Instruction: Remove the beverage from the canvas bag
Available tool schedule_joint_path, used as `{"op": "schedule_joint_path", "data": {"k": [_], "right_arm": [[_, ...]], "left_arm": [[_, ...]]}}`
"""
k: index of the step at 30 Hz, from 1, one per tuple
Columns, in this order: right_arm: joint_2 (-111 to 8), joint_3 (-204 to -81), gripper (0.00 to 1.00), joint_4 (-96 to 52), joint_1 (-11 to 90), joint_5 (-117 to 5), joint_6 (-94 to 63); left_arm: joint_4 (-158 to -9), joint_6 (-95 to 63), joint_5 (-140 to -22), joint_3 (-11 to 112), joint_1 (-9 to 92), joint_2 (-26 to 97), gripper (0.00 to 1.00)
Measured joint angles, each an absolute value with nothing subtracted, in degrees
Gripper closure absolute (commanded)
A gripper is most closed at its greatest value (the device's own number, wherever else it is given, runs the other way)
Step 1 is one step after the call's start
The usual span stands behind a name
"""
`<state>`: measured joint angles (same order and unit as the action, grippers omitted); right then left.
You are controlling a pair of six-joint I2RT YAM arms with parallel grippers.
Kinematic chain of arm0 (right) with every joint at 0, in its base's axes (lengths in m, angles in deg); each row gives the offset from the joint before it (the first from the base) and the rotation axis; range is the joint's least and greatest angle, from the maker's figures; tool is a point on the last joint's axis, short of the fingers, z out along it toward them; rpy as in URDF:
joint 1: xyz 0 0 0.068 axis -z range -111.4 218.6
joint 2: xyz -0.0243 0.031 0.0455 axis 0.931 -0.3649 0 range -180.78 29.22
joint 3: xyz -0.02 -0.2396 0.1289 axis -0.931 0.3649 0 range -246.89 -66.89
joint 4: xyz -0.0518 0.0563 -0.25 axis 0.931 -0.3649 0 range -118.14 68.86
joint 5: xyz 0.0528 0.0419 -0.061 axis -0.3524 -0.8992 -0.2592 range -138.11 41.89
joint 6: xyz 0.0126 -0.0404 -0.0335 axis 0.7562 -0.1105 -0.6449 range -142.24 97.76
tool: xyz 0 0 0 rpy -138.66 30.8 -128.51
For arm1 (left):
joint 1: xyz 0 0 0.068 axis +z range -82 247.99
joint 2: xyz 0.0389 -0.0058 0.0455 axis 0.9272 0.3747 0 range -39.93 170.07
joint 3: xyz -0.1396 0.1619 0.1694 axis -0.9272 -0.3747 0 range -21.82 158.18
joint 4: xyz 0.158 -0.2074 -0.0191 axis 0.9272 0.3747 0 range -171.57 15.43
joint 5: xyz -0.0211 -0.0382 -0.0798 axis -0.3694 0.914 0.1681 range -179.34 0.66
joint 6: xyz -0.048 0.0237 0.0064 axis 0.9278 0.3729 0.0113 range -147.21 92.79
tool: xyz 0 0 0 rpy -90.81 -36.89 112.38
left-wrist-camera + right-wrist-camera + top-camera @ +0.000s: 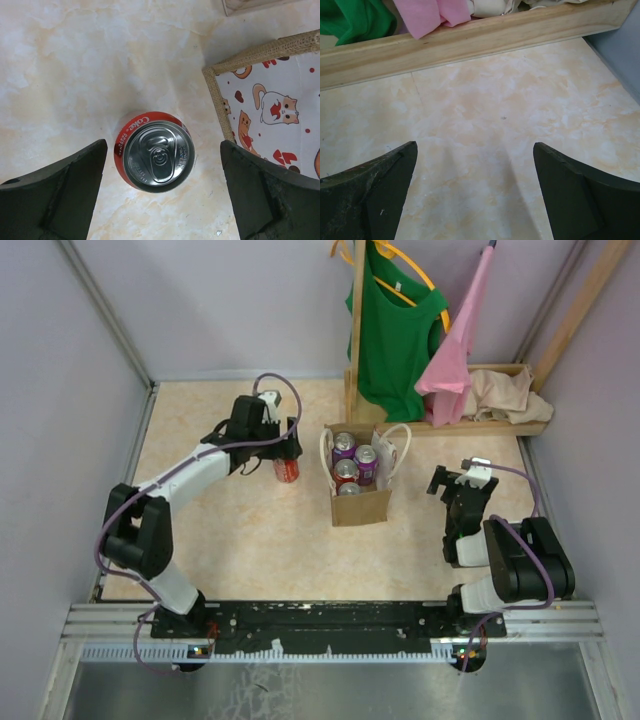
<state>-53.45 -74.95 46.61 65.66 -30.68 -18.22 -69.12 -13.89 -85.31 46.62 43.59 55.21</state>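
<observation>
The tan-brown canvas bag [360, 502] with white loop handles stands mid-table, open at the top, holding several cans [355, 465], purple and red. Its rim and cat-print lining show in the left wrist view [260, 52]. A red Coke can [286, 471] stands upright on the table just left of the bag; from above it shows its silver lid [155, 150]. My left gripper [285, 455] is open above that can, fingers [60, 200] apart on both sides and not touching it. My right gripper [452, 485] is open and empty over bare table right of the bag.
A wooden rack [470, 425] at the back right holds a green shirt [395, 330], a pink garment [455, 350] and a beige cloth [510, 395]. Its wooden base rail [470, 42] lies ahead of the right gripper. Grey walls enclose the table.
</observation>
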Motion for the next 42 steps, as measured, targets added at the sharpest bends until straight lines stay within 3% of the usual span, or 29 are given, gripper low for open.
{"op": "schedule_joint_path", "data": {"k": [9,18,21,33,42], "right_arm": [[-53.5,-74.9,0.01,46.6,65.7,-30.7,-18.2],[-53.5,-74.9,0.01,46.6,65.7,-30.7,-18.2],[-53.5,-74.9,0.01,46.6,65.7,-30.7,-18.2],[-53.5,-74.9,0.01,46.6,65.7,-30.7,-18.2],[-53.5,-74.9,0.01,46.6,65.7,-30.7,-18.2]], "left_arm": [[-66.3,-16.2,-87.8,53.1,41.7,50.4,0.03],[-66.3,-24.3,-93.8,68.7,27.3,43.1,0.11],[-65.5,-25.8,-92.0,73.0,23.5,45.0,0.17],[-55.4,-21.9,-88.3,76.1,18.6,63.5,0.17],[-50.0,-13.0,-92.5,76.5,16.8,64.8,0.15]]}}
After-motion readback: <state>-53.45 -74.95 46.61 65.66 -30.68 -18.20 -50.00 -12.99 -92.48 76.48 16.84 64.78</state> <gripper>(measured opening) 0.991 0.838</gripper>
